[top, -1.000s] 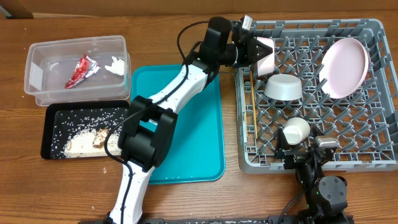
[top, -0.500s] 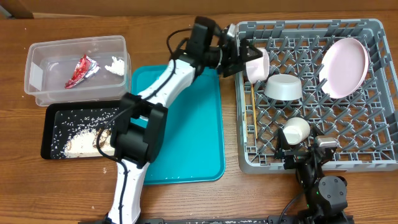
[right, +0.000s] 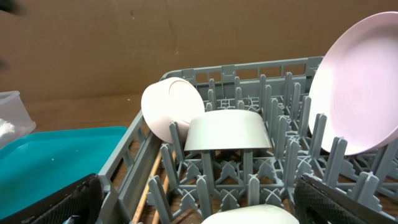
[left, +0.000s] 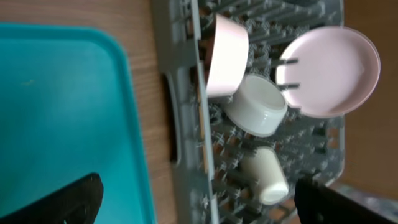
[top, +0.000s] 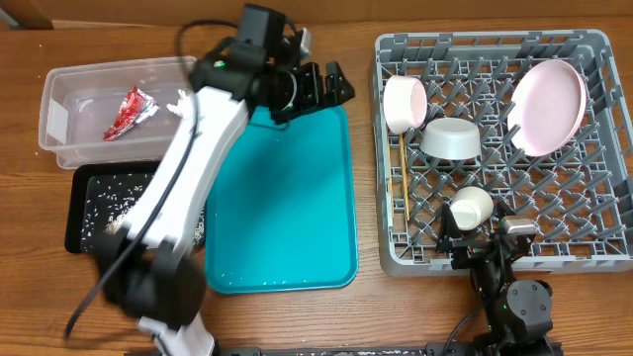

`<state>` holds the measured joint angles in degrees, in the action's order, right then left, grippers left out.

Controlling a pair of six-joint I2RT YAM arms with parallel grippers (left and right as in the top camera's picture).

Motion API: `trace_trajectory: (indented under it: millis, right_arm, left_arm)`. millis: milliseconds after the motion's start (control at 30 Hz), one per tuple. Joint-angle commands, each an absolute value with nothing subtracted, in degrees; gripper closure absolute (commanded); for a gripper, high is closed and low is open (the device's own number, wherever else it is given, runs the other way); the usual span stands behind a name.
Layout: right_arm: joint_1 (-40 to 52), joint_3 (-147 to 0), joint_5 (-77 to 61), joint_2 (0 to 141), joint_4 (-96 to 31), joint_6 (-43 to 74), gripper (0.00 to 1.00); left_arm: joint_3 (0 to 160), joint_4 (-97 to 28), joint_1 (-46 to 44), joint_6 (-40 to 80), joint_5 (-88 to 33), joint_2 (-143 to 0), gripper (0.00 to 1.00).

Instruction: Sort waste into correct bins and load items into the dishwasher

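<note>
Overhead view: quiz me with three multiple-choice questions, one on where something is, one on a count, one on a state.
1. Where is the red-and-silver wrapper?
A) in the clear tub
B) in the dish rack
C) in the left gripper

2. Leaving out the chopsticks, how many dishes sit in the dish rack?
A) two
B) four
C) six

3. How are the left gripper's jaws?
A) shut on the wrapper
B) shut on a bowl
C) open and empty

Answers:
1 A: the wrapper lies inside the tub, near the white napkin.
2 B: pink plate, grey bowl, small pinkish bowl, white cup.
3 C: the jaws stand apart with nothing between them.
</note>
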<state>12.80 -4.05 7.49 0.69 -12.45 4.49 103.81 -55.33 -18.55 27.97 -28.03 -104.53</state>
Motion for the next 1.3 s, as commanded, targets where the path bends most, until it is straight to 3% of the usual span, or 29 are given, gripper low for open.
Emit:
trace_trajectory:
  millis: [0,300,500,1100,1267]
  right_arm:
    - [12.8,-3.8,7.5,0.2,-12.1,4.7,0.00]
    - [12.8,-3.8,7.5,0.2,-12.1,4.7,0.00]
    - [12.8,-3.8,7.5,0.2,-12.1,4.6,0.00]
    - [12.8,-3.8,7.5,0.2,-12.1,4.7,0.00]
    - [12.8,-3.8,7.5,0.2,-12.1,4.7,0.00]
  left_arm:
    - [104.0,-62.8,-19.2,22.2,-12.2,-95.0,0.00]
    - [104.0,-76.8,-19.2,22.3,5.5,-75.2,0.00]
    - [104.0,-78.2,-19.2,22.3,8.2,-65.2,0.00]
    - [104.0,-81.7,-19.2,22.3,4.4,-68.8,0.00]
    - [103.9,-79.1,-19.5,22.5,10.8,-69.7,0.00]
